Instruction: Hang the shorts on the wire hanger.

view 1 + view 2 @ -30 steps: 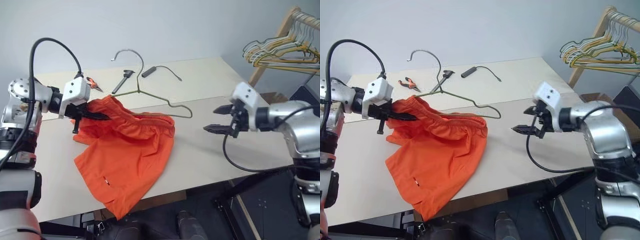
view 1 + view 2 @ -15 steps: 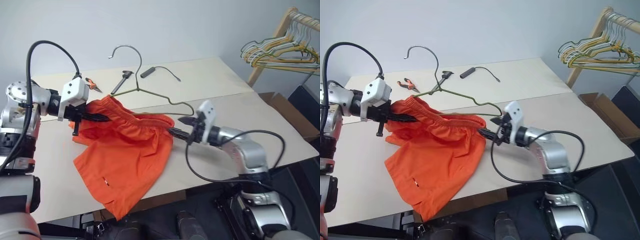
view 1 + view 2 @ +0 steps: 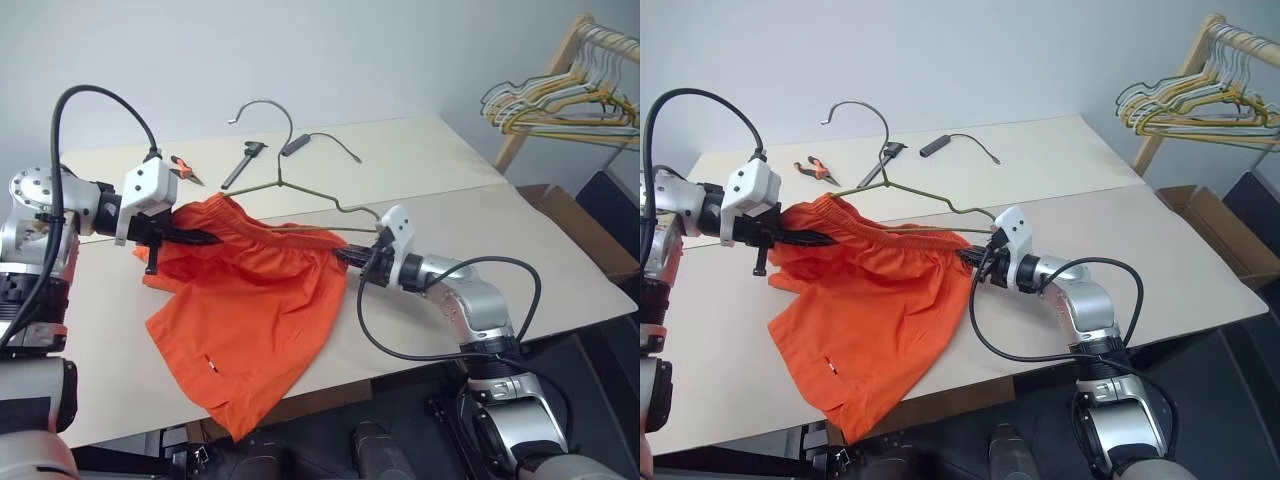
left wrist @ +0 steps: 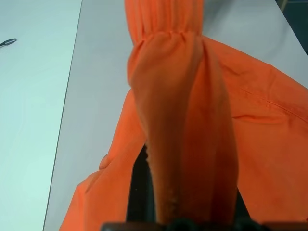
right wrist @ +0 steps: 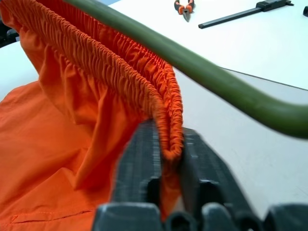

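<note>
The orange shorts (image 3: pixel 250 310) lie spread on the pale table (image 3: pixel 440 300), with the waistband lifted and stretched between my two grippers. My left gripper (image 3: pixel 205 238) is shut on the waistband's left end, and orange fabric drapes over its fingers (image 4: pixel 138 192). My right gripper (image 3: pixel 352 258) is shut on the waistband's right end, the gathered elastic pinched between its black fingers (image 5: pixel 137 154). The wire hanger (image 3: pixel 312 193) has its left end inside the waistband and its right end still outside, hook pointing away. Its wire (image 5: pixel 216 82) passes close above the gripped elastic.
Orange-handled pliers (image 3: pixel 185 167), a long black tool (image 3: pixel 243 163) and a black probe with a cable (image 3: pixel 300 143) lie on the far table. A wooden rack with bunched hangers (image 3: pixel 560 100) stands at the right, with a cardboard box (image 3: pixel 580 225) below it.
My right gripper swung left from open air to the waistband's right end and shut on it. The left gripper kept its hold and its place.
</note>
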